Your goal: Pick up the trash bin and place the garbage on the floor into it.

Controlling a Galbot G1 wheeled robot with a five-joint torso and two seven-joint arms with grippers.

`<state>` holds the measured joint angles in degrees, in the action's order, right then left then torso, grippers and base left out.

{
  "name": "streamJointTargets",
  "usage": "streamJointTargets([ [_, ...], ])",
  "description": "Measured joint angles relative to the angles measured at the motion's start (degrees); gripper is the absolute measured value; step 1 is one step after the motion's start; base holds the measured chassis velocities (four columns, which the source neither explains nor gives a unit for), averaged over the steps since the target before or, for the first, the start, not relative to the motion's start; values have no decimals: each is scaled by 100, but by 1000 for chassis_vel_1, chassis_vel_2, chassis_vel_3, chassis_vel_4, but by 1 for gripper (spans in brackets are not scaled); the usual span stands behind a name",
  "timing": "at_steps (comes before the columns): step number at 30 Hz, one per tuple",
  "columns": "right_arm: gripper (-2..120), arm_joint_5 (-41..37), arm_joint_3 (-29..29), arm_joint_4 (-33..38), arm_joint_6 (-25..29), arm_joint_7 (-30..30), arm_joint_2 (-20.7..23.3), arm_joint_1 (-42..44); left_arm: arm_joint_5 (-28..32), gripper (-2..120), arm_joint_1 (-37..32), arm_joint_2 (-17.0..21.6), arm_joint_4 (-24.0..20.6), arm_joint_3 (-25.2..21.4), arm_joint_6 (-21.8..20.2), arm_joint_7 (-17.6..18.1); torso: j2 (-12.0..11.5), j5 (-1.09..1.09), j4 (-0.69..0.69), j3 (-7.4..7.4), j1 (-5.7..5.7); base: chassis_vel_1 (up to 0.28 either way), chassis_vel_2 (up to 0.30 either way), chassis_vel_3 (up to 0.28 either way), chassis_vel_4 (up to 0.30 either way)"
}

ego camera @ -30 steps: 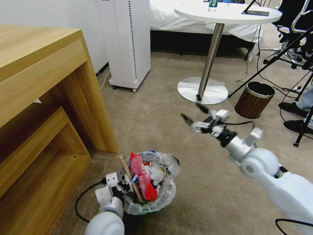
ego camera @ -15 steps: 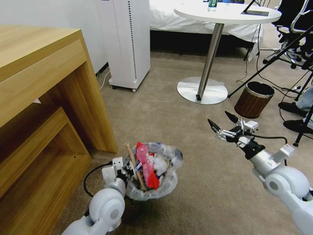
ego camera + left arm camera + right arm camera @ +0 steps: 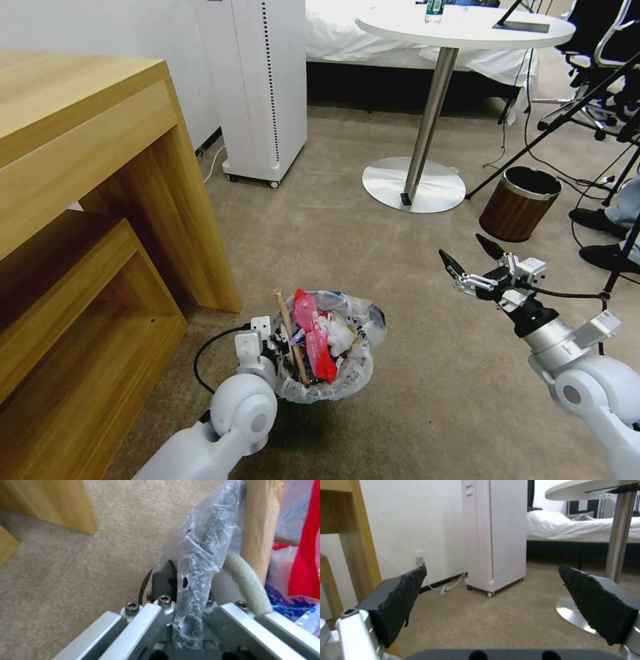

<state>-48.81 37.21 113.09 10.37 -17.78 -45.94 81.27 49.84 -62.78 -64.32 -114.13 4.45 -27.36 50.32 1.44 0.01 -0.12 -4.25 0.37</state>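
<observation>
Black left fingers [image 3: 163,582] pinch trash bin [image 3: 327,387] rim.

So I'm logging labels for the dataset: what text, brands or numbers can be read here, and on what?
None can be read.
Trash bin liner: black lettering, too small and crumpled to read.
Bottle on the round table: label too small to read.

The trash bin [image 3: 327,387] has a crinkly, shiny plastic bag. A stick [image 3: 291,333] inside is wood. The carpet [image 3: 320,233] looks rough and dull.
</observation>
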Motion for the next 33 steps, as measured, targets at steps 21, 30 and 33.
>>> streamJointTargets([
  [21, 100, 141, -413, -388, 209, -253, -135, -156, 208, 17, 480, -38, 390, 426, 113, 422, 1, -3, 0, -1, 0, 0, 0, 0, 0],
  [30, 100, 228, -657, -422, 227, -410, -171, -179, 452, 55, 563, 76, 136, 300, 118, 606, 0, -1, 0, 0, 0, 0, 0, 0, 0],
  [33, 100, 224, -664, -418, 228, -412, -153, -179, 387, 65, 452, 76, 95, 209, 115, 600, 1, -1, 0, 0, 0, 0, 0, 0, 0],
])
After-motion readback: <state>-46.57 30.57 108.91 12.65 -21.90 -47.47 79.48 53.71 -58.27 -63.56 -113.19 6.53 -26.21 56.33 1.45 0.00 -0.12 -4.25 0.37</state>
